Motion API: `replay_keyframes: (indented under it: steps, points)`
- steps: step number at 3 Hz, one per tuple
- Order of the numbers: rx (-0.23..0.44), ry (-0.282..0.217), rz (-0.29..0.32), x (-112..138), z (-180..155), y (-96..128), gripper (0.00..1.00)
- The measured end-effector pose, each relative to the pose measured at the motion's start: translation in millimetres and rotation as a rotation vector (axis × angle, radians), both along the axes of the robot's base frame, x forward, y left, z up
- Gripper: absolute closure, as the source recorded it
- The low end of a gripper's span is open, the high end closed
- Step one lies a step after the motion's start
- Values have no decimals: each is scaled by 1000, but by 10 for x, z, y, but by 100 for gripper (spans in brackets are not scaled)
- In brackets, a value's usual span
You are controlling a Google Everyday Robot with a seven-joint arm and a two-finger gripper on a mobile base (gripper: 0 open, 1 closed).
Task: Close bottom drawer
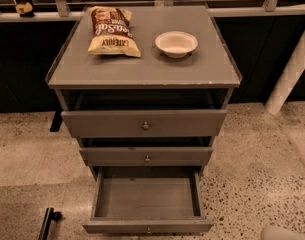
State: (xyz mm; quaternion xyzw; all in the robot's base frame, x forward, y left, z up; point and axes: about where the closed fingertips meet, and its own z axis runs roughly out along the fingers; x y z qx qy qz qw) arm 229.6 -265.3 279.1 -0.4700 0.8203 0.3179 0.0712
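Ideally, the push lands squarely on the front by the knob (149, 230), straight toward the cabinet (142, 69), so the bottom drawer (147, 199), pulled out at lower centre, won't skew. Its front faces the frame's bottom edge, and its long axis runs left-right. The gripper (46, 224) sits lower right, apart from it; whether spread or pressed together, I cannot tell.

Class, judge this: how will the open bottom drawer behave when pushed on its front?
The bottom drawer looks empty, so probably light. Its rigid plank front likely slides straight in if pushed near the knob. The gripper sits low right, apart.
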Motion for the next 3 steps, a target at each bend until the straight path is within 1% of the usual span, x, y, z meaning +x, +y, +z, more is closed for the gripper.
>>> replay_keyframes:
  steps: [1,2,3]
  points:
    - [6,51,-15,39,-269,201,0]
    - [9,58,-14,19,-290,223,0]
    - [9,59,-28,3,-289,190,0]
